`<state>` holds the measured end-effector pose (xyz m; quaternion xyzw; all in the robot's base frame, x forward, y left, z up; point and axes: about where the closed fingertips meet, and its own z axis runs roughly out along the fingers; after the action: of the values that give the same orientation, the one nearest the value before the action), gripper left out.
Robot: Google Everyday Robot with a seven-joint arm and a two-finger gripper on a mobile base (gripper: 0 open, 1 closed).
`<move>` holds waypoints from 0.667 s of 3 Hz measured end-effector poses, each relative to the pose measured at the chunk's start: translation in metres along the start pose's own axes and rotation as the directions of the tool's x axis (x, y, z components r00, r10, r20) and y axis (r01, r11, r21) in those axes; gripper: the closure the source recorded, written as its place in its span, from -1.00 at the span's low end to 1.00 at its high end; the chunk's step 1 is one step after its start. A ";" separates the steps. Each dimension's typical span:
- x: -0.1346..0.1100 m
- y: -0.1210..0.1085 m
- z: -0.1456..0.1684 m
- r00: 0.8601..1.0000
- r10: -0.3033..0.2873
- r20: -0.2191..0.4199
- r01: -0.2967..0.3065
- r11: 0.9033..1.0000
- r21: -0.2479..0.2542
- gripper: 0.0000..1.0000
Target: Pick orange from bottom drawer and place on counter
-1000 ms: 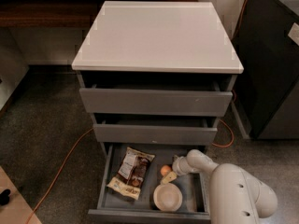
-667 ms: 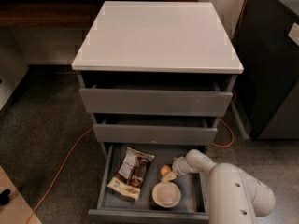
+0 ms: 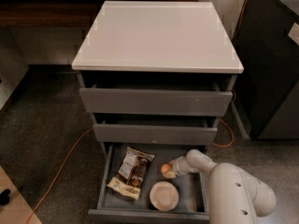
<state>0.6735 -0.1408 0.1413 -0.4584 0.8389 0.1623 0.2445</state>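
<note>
The bottom drawer (image 3: 112,197) is pulled open and shows its grey tray. The orange (image 3: 165,168) lies in it, right of the middle, above the white bowl (image 3: 164,195). My gripper (image 3: 170,171) reaches into the drawer from the right and is at the orange, touching or nearly touching its right side. My white arm (image 3: 233,190) covers the drawer's right part. The counter (image 3: 156,34), the pale glossy top of the cabinet, is bare.
A snack packet (image 3: 131,172) lies in the drawer's left half. The two upper drawers (image 3: 155,101) stand slightly open above. An orange cable (image 3: 60,164) runs across the floor on the left. A dark cabinet (image 3: 273,64) stands at the right.
The arm has shifted slightly; the gripper stays at the orange. The bowl has shifted slightly left; the orange and packet have hardly moved.
</note>
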 end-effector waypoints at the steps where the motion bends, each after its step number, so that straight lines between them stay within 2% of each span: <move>1: -0.002 0.001 -0.007 1.000 -0.010 0.016 0.010 1.000 0.006 0.84; 2: -0.006 0.013 -0.029 0.997 -0.043 0.060 0.043 0.999 0.009 1.00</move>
<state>0.6576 -0.1437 0.1694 -0.4703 0.8217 0.1674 0.2747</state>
